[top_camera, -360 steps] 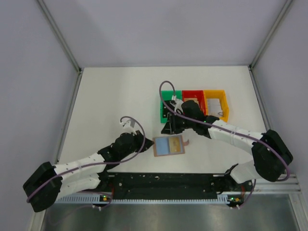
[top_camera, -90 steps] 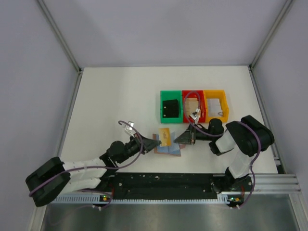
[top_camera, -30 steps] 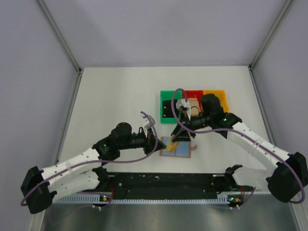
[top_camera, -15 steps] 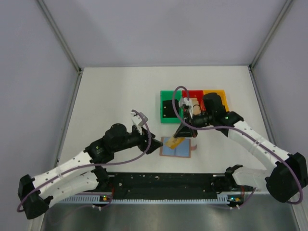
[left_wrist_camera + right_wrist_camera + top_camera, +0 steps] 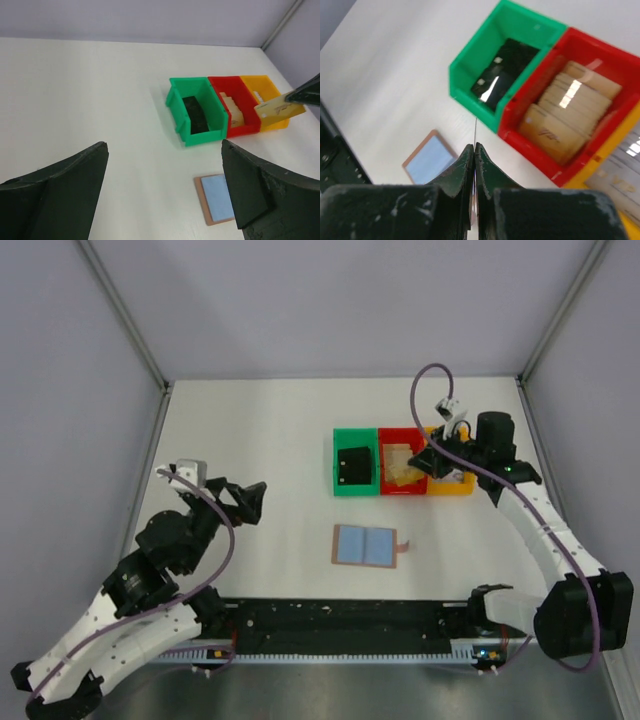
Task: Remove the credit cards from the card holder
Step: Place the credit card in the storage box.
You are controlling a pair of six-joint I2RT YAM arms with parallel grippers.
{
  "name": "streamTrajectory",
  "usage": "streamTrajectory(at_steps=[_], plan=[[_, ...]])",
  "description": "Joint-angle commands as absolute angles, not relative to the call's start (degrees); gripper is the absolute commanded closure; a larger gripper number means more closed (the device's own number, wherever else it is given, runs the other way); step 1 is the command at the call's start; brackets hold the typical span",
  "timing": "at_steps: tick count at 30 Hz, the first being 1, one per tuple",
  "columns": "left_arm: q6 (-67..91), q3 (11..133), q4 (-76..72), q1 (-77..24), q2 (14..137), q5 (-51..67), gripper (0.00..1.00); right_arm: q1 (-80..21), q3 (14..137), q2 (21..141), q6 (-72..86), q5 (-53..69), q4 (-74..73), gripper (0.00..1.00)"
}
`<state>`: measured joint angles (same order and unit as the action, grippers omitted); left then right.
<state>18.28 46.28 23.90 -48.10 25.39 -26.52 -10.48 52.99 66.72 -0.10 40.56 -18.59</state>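
One tan credit card [image 5: 277,106], pinched by the right gripper [image 5: 474,150], now hangs over the red bin, clear of the open card holder [image 5: 365,545]; the left gripper [image 5: 162,150], spread, has retreated.

White table [image 5: 250,430], grey walls [image 5: 350,300], aluminium posts [image 5: 122,310].

Left arm bent, left tool [image 5: 250,502] spread wide. Right arm extended, right tool [image 5: 474,150] pinching credit card [image 5: 277,106].

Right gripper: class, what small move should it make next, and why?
Probably shift it further over the red bin and open the jaws. The right gripper is shut on a tan card near where the red bin meets the yellow bin, and a stack of similar cards lies in the red one.
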Motion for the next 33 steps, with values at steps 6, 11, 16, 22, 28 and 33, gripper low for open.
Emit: streamTrajectory(at_steps=[6, 11, 16, 22, 28, 33], plan=[[13.6, 43.9, 29.1, -45.8, 25.3, -35.7, 0.02, -3.6, 57.0, 77.1, 3.2, 32.9, -10.3, 1.0], [14.6, 43.0, 30.5, -43.7, 23.4, -38.9, 0.02, -3.7, 58.8, 83.3, 3.7, 36.7, -6.7, 1.0], [14.8, 43.1, 30.1, -41.4, 22.9, -37.8, 0.02, -3.7, 58.4, 87.8, 6.4, 41.6, -1.1, 1.0], [15.1, 42.6, 29.3, -36.9, 23.0, -33.1, 0.02, -4.3, 58.5, 93.4, 8.0, 44.2, 2.9, 1.0], [15.2, 42.5, 29.1, -35.4, 22.7, -32.1, 0.02, -6.0, 59.6, 96.6, 7.1, 45.7, 1.1, 1.0], [15.1, 42.4, 28.8, -35.0, 22.9, -31.2, 0.02, -6.1, 58.8, 96.9, 7.3, 44.7, 0.9, 0.99]])
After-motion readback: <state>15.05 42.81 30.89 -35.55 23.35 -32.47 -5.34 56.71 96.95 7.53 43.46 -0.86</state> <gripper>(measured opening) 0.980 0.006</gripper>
